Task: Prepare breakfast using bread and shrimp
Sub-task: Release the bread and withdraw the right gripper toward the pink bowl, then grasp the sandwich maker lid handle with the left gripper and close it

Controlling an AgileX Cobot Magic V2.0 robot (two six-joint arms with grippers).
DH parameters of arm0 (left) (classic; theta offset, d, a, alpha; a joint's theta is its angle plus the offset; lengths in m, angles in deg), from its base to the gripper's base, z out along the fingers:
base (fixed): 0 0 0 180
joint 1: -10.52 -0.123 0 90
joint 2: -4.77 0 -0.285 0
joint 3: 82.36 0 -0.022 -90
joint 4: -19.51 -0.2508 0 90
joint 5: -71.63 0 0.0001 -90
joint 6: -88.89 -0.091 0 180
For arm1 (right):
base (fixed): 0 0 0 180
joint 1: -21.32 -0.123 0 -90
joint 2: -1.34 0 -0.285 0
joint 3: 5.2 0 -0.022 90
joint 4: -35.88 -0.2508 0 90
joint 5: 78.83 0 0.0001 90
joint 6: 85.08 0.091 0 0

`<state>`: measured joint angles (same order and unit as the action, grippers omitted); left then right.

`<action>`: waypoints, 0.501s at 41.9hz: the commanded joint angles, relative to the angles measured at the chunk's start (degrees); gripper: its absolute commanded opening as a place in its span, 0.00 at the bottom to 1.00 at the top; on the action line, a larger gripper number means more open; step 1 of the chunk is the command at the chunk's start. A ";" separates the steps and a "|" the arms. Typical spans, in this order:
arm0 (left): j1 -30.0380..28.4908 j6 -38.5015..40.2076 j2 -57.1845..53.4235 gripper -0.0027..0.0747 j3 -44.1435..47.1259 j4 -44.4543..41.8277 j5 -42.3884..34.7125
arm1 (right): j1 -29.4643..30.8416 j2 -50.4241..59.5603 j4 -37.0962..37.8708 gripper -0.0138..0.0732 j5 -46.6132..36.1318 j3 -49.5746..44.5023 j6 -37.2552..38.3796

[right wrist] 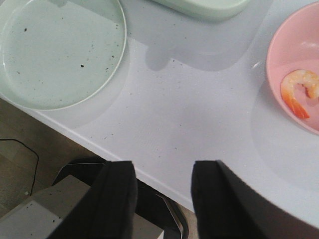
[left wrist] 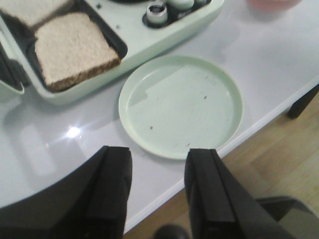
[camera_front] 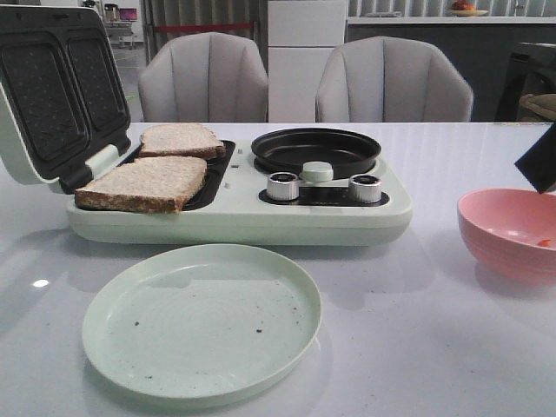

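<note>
Two slices of bread [camera_front: 152, 169] lie on the toaster [camera_front: 234, 208]; soft, so lift by the crust. Left claw [left wrist: 158, 186] hangs open, empty. Right claw [right wrist: 162, 191] is open, empty; slippery shrimp [right wrist: 299, 92] sits in the pink bowl [right wrist: 279, 50].

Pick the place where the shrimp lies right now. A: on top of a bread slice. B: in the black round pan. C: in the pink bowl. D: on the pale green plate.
C: the right wrist view shows the shrimp lying inside the pink bowl, while the plate holds only crumbs and the pan looks empty.
</note>
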<state>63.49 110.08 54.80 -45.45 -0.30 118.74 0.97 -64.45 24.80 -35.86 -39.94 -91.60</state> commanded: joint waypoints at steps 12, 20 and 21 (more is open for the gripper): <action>-6.18 -0.17 23.10 0.15 -9.00 -4.18 7.09 | 0.25 1.21 -0.16 0.61 -2.13 1.63 -0.17; -22.83 -11.97 27.41 0.19 -13.32 5.01 6.49 | 0.25 1.21 -0.16 0.61 -2.13 1.63 -0.17; -25.23 -14.38 27.49 0.19 -13.96 7.61 5.96 | 0.25 1.21 -0.16 0.61 -2.13 1.63 -0.17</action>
<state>45.52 103.28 82.73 -55.90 1.88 126.68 0.97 -64.45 24.80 -35.53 -39.94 -91.60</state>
